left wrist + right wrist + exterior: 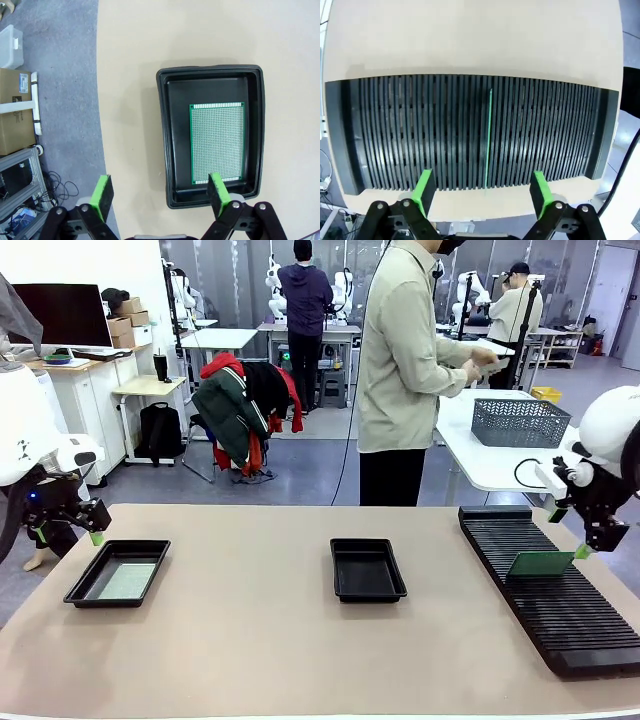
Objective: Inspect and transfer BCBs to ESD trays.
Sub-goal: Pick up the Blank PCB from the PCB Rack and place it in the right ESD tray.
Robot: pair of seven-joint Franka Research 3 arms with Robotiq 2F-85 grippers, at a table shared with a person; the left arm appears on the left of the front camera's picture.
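Front view: empty ESD tray (341, 592) mid-table is the reference. Left of it, second tray (78, 592) holds a flat BCB (125, 580); left gripper (160, 194) hangs over that tray's outer rim, fingers apart, empty. Right of it, slotted rack (570, 620) keeps an upright BCB (540, 564) on edge, probably so fingers can straddle it; right gripper (481, 189) hovers above, fingers wide apart, empty. Beyond it, person (405, 360) stands by mesh basket (518, 422). Rack-to-tray path looks unobstructed.

On the counter (250, 640), the left tray (80, 592) is sitting at the front view's lower left, with a flat board (127, 580) lying inside it. The middle tray (336, 570) is sitting at the centre, well apart. The rack (560, 620) is running down the right side, with an upright board (540, 564) standing in one slot.
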